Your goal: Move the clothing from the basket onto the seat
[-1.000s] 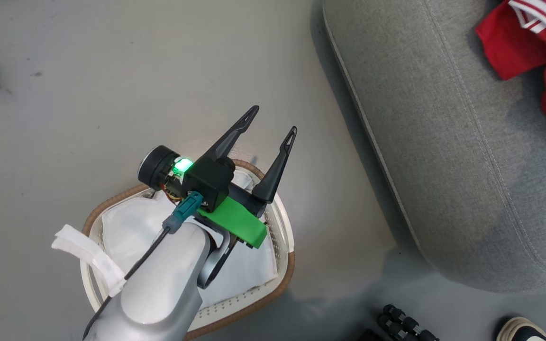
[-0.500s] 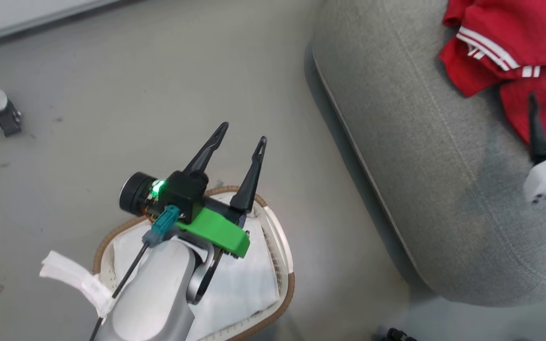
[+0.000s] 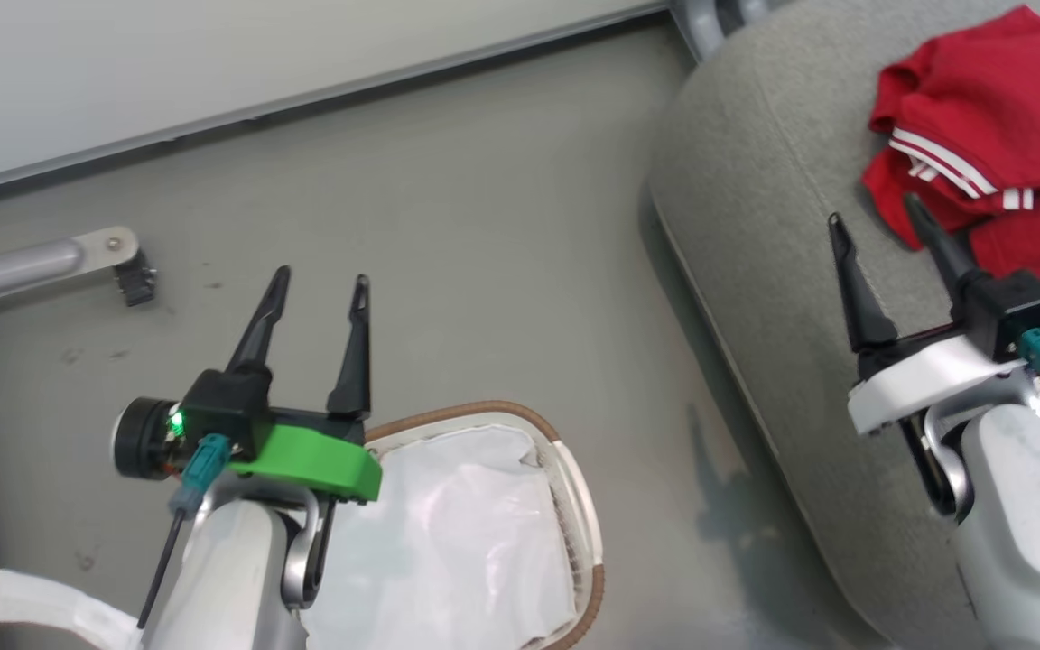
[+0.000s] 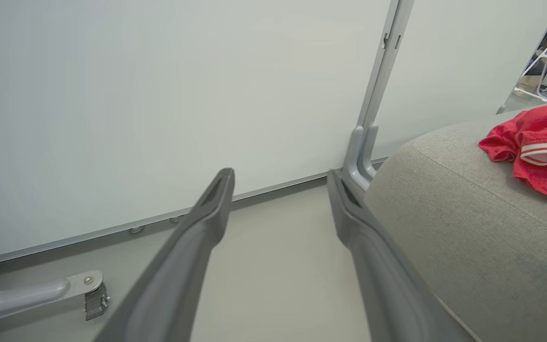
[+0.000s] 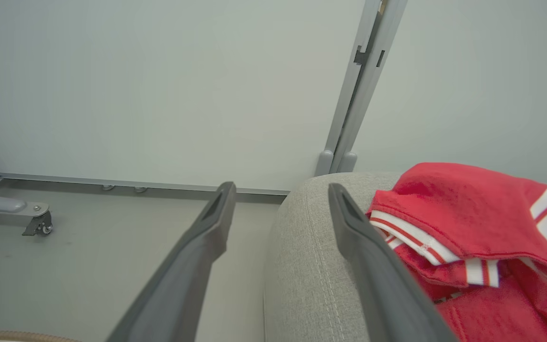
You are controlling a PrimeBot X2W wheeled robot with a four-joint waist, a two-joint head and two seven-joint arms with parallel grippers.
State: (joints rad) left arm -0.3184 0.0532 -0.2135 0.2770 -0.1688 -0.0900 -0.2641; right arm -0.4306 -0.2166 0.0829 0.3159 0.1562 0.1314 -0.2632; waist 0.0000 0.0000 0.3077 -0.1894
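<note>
now, both sets of fingers stand spread wide with nothing between them. the clothing (image 3: 980, 108) lies heaped on the seat (image 3: 755, 235) at two o'clock in the head view. the right gripper (image 3: 873, 209) sits at three o'clock, one finger right beside the striped hem; touching or not, you cannot tell. the drop looks made, so draw that arm straight back along its fingers, jaws wide, so nothing snags. the basket (image 3: 585, 506) at six o'clock, beside the left gripper (image 3: 321, 276), holds its white liner (image 3: 457, 533) and no red you can see.
</note>
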